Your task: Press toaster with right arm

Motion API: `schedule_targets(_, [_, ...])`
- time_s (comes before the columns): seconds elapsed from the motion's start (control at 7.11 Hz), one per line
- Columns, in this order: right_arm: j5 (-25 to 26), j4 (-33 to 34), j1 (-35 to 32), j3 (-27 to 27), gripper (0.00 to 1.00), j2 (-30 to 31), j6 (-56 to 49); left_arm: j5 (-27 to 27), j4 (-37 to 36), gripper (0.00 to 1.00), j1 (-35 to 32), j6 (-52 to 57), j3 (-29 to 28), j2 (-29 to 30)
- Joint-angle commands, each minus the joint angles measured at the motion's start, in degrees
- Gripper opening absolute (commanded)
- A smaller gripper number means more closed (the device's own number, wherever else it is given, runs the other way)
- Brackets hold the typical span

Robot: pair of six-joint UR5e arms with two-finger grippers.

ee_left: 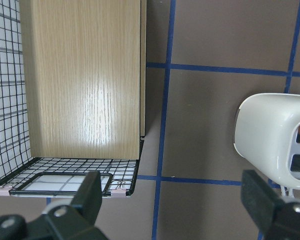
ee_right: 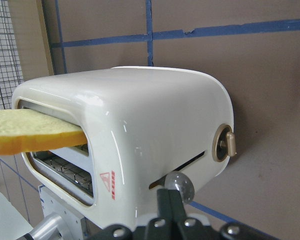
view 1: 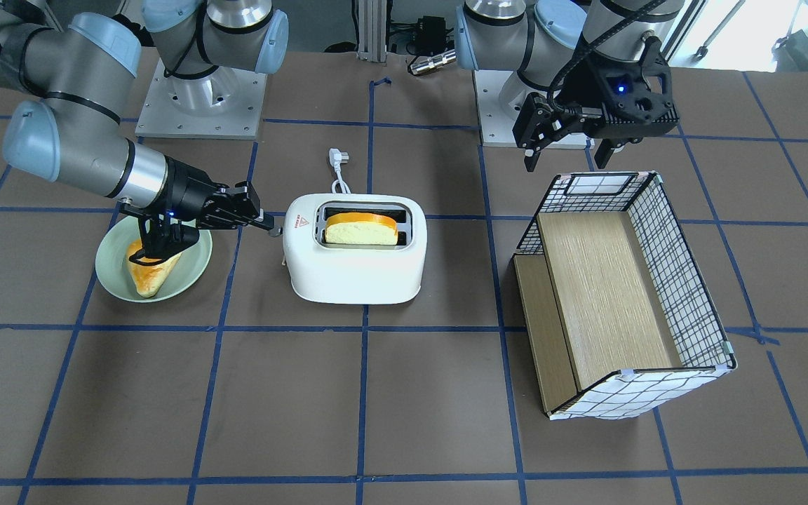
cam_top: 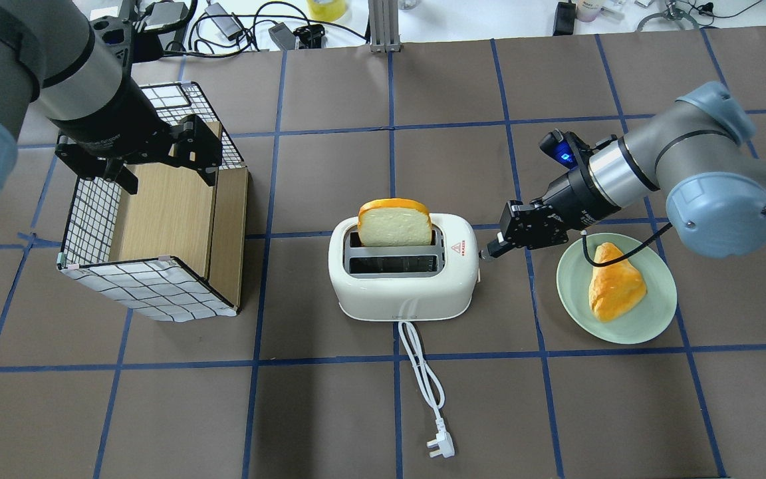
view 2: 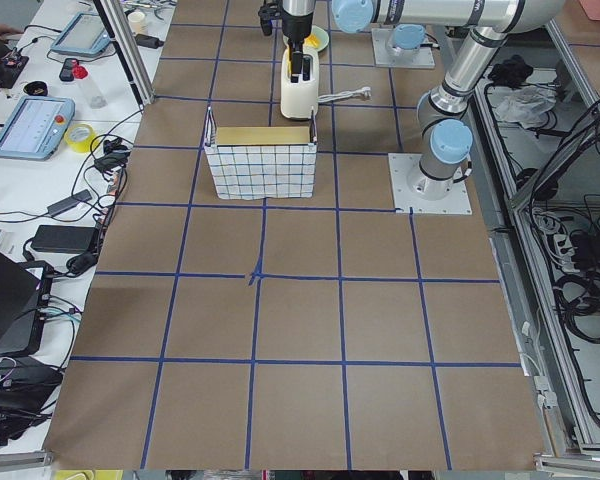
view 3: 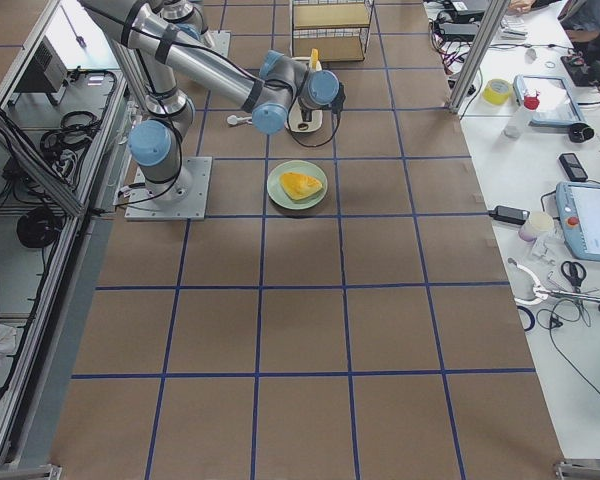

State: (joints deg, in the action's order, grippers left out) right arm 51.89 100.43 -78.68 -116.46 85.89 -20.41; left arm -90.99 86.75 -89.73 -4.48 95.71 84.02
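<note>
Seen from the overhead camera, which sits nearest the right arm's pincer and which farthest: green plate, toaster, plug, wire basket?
1. Toaster, at the right pincer tip, on its left.
2. Green plate, close on its other side.
3. Plug, toward the view's bottom.
4. Wire basket, far left.

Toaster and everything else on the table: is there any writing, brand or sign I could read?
No word or number reads clearly in any view.
Red triangle sign on top of the toaster: a warning symbol only; the tiny red print next to it is too small to read.
</note>
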Motion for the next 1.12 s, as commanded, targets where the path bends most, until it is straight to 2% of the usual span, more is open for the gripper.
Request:
schedule_targets(0.0, [-0.21,0.03,-0.15,-0.69,0.0,-0.02,-0.24,0.02,0.0,1.0,0.0,0.0,0.0,0.0])
schedule_targets(0.56, [-0.39,0.21,-0.15,-0.78,0.0,-0.72,-0.5,-0.07,0.0,1.0,0.0,0.0,0.0,0.0])
schedule_targets(0.98, [-0.03,3.1,-0.24,-1.13,0.0,-2.65,-0.59,-0.07,0.0,1.0,0.0,0.0,0.0,0.0])
